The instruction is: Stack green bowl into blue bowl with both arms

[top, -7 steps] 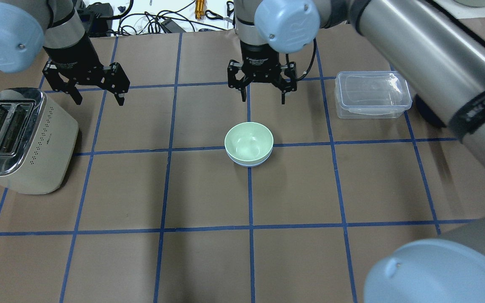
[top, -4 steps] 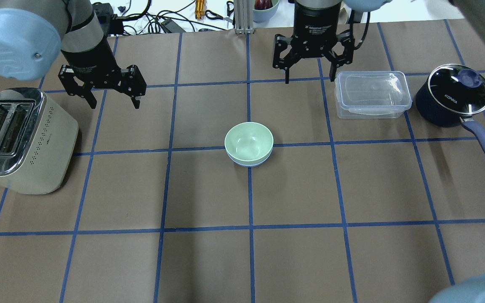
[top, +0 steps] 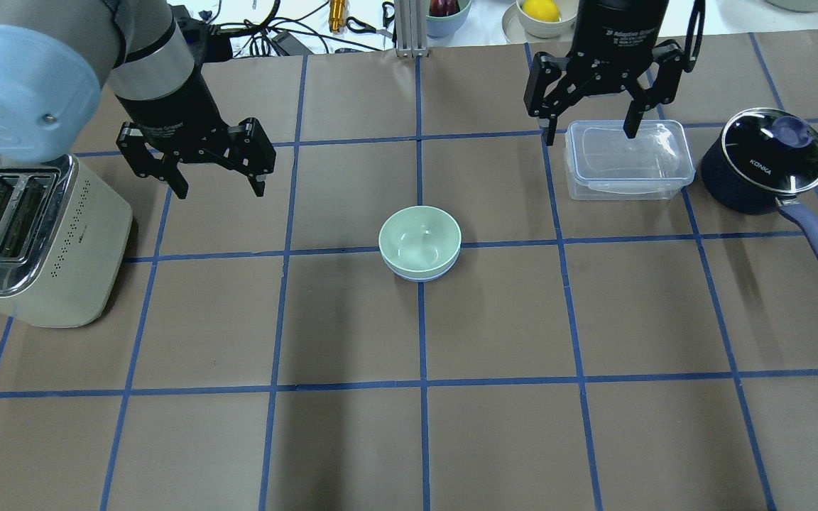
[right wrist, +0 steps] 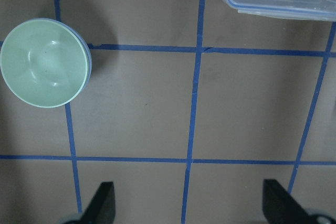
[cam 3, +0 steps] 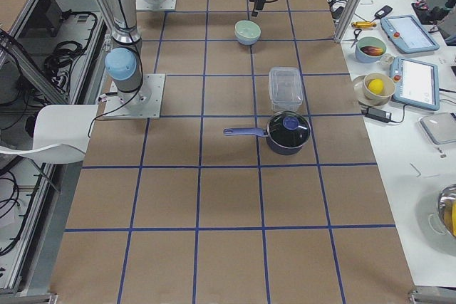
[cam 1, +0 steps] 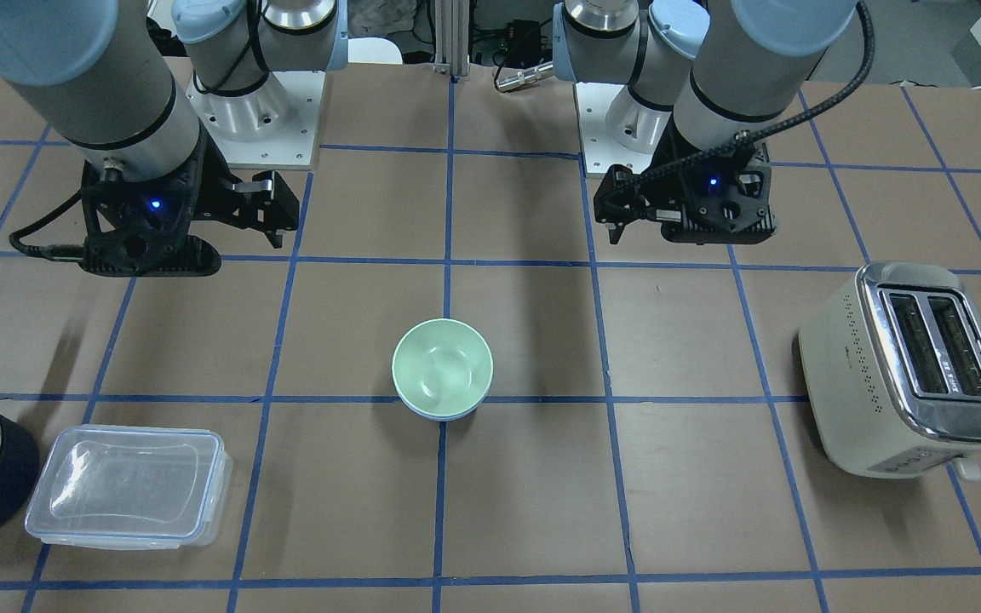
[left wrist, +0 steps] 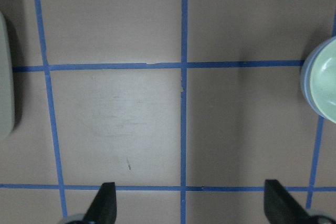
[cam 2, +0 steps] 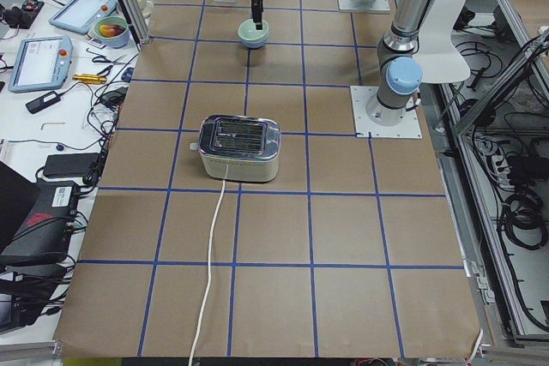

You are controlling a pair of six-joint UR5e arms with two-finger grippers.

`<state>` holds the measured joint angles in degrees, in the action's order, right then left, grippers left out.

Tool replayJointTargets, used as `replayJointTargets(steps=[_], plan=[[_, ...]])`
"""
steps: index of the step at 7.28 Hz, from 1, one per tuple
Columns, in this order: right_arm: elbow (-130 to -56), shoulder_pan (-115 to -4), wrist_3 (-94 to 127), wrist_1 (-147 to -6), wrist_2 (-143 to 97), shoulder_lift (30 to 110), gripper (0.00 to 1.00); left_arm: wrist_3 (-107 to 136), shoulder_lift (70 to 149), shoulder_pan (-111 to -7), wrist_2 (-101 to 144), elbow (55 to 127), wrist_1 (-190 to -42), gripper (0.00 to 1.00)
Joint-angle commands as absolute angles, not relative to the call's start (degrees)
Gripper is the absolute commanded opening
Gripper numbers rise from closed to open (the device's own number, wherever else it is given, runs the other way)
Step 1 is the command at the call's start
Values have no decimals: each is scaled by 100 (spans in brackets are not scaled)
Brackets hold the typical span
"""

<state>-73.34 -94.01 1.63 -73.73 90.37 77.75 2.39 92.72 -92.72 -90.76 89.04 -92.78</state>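
Note:
The green bowl (top: 420,238) sits nested inside the blue bowl (top: 420,278) at the table's middle; only a thin blue rim shows under it. Both also show in the right wrist view, green bowl (right wrist: 44,61) and blue rim (right wrist: 88,56). My left gripper (top: 221,188) hangs open and empty, above the table to the left of and behind the bowls. My right gripper (top: 588,135) hangs open and empty to the right of and behind them, short of a clear container. Neither gripper touches the bowls.
A cream toaster (top: 33,234) stands at the left. A clear lidded container (top: 625,160) and a dark blue saucepan (top: 764,163) with a glass lid and a long handle stand at the back right. Cables and bowls lie beyond the table's far edge.
My right gripper has swung from behind the bowls to the right, toward the clear container. My left gripper has moved right and nearer. Both stay open. The bowls have not moved.

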Motion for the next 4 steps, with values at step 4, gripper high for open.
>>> replayJointTargets(steps=[4], plan=[[-8455, -9264, 175, -7971, 9053, 8630, 100, 255, 9044, -9290, -9035, 9070, -9510, 100]])
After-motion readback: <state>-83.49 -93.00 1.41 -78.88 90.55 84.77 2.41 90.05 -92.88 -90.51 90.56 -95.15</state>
